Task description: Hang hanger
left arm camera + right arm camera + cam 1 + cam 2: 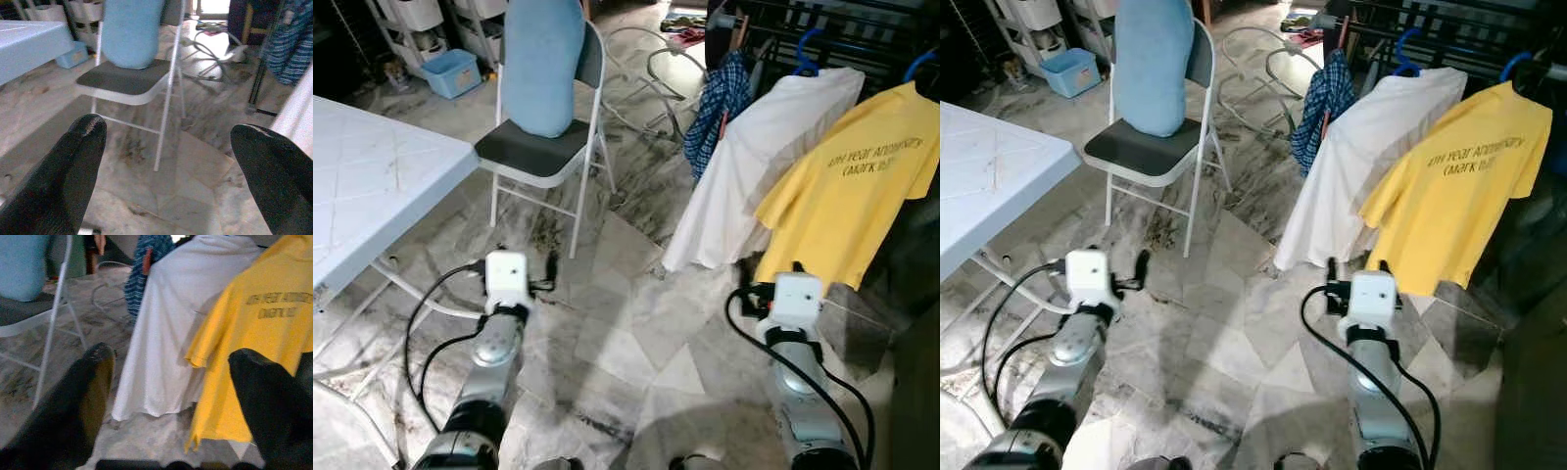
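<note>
Both claws spread wide and empty: left claw (161,171) facing the grey folding chair (543,147), right claw (171,401) near the yellow printed T-shirt (862,196) on its blue plastic hanger (920,64), presumably already hung on the dark rack (842,29).

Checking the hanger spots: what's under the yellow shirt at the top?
A blue hanger hook sticks out above the yellow shirt; the white shirt beside it has one too. The hanger bodies are covered by the cloth. Both end effectors are open and hold nothing.
</note>
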Tool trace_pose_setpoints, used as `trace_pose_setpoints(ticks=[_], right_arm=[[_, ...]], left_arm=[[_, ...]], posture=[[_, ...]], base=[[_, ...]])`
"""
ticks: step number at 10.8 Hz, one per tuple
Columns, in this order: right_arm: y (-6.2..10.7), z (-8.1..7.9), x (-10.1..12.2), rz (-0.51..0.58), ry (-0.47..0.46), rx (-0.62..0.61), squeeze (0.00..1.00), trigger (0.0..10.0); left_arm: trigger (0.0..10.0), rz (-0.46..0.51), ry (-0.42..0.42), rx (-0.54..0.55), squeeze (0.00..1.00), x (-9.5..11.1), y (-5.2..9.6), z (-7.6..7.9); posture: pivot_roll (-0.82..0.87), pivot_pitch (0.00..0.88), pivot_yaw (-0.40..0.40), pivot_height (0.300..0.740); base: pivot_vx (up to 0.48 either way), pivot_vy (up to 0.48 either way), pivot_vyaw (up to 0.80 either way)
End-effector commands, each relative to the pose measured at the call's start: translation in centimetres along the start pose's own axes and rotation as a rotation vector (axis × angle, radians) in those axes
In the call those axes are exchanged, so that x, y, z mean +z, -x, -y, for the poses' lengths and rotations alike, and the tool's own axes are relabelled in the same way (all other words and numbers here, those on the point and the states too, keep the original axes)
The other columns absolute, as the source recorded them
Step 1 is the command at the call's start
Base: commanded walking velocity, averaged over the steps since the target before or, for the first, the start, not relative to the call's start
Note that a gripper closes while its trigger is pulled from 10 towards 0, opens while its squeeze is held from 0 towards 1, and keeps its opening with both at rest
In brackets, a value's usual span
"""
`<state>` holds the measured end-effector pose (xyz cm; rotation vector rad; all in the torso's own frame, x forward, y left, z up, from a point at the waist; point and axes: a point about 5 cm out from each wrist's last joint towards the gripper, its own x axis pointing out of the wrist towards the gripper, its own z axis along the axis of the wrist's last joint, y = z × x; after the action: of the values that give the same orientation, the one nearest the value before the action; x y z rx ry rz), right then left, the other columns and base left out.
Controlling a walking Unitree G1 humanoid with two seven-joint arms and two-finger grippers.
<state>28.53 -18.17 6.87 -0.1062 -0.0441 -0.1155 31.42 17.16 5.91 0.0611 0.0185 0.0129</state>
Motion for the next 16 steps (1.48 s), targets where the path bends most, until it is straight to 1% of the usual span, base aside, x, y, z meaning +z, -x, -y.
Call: trace_pose_setpoints(ticks=[1,2,3,4,5,6,7,8,9,10,12,14,16], right_arm=[[0.1,-0.2,-0.5,-0.031,-0.002,0.021,0.23,10.0],[-0.1,-0.8,-0.6,-0.047,-0.023,0.076,0.0,10.0],[-0.2,-1.1,-0.6,-0.047,-0.02,0.103,0.0,10.0],[-0.3,-1.3,-0.4,-0.036,0.026,0.134,0.0,10.0],[-0.3,-1.1,-0.7,-0.065,0.026,0.13,0.0,10.0],[-0.1,-0.7,-0.9,-0.069,0.027,0.119,0.0,10.0],[0.0,-0.8,-0.7,-0.063,0.018,0.118,0.0,10.0],[0.1,-0.9,-0.5,-0.052,0.011,0.121,0.0,10.0],[0.1,-0.8,-0.4,-0.047,0.004,0.105,0.0,10.0],[0.3,-0.9,-0.3,-0.045,-0.001,0.101,0.0,10.0],[1.0,-1.4,-0.3,-0.053,0.001,0.13,0.0,10.0],[0.8,-1.2,0.0,-0.05,-0.005,0.111,0.0,10.0],[0.9,-1.3,0.2,-0.05,-0.006,0.107,0.0,10.0]], left_arm=[[10.0,-0.005,-0.009,0.022,0.0,-0.2,0.3,-0.6],[10.0,-0.051,0.049,0.038,0.0,-0.6,0.3,-0.6],[10.0,-0.036,0.042,0.024,0.0,-0.2,0.2,-0.4],[10.0,-0.013,0.02,-0.009,0.0,0.5,0.1,-0.6],[10.0,-0.013,-0.009,-0.046,0.0,0.6,0.5,-1.1],[10.0,-0.038,0.002,-0.103,0.0,0.0,1.7,-0.5],[10.0,-0.027,0.0,-0.132,0.0,-0.3,2.1,0.2],[10.0,0.005,0.025,-0.133,0.0,0.4,1.7,1.0],[10.0,0.038,0.032,-0.082,0.0,1.2,0.8,0.8],[10.0,0.021,0.071,-0.06,0.0,1.3,0.5,0.7],[10.0,0.016,0.048,-0.14,0.0,1.1,0.9,1.6],[10.0,0.007,0.061,-0.143,0.0,0.9,1.0,1.9],[10.0,0.006,0.065,-0.157,0.0,1.1,0.7,2.1]], posture=[[-0.06,0.012,0.022,0.74],[-0.05,0.0,0.005,0.74],[-0.05,0.0,-0.002,0.74],[-0.04,0.0,-0.013,0.74],[-0.04,0.0,-0.018,0.74],[-0.05,0.0,-0.009,0.74],[-0.06,0.0,0.007,0.74],[-0.08,0.021,0.029,0.74],[-0.09,0.045,0.029,0.74],[-0.09,0.074,0.023,0.74],[-0.11,0.11,0.023,0.74],[-0.12,0.122,0.027,0.74],[-0.12,0.131,0.031,0.74]], base=[[0.0,0.0,0.0],[0.0,0.0,0.0],[0.0,0.0,0.0],[0.0,0.0,0.0],[0.0,0.0,0.0],[0.0,0.0,0.0],[0.0,0.0,0.0],[0.0,0.0,0.0],[0.0,0.0,0.0],[0.281,0.0,0.0],[0.306,0.0,0.0],[0.371,0.0,0.0],[0.394,0.0,0.0]])
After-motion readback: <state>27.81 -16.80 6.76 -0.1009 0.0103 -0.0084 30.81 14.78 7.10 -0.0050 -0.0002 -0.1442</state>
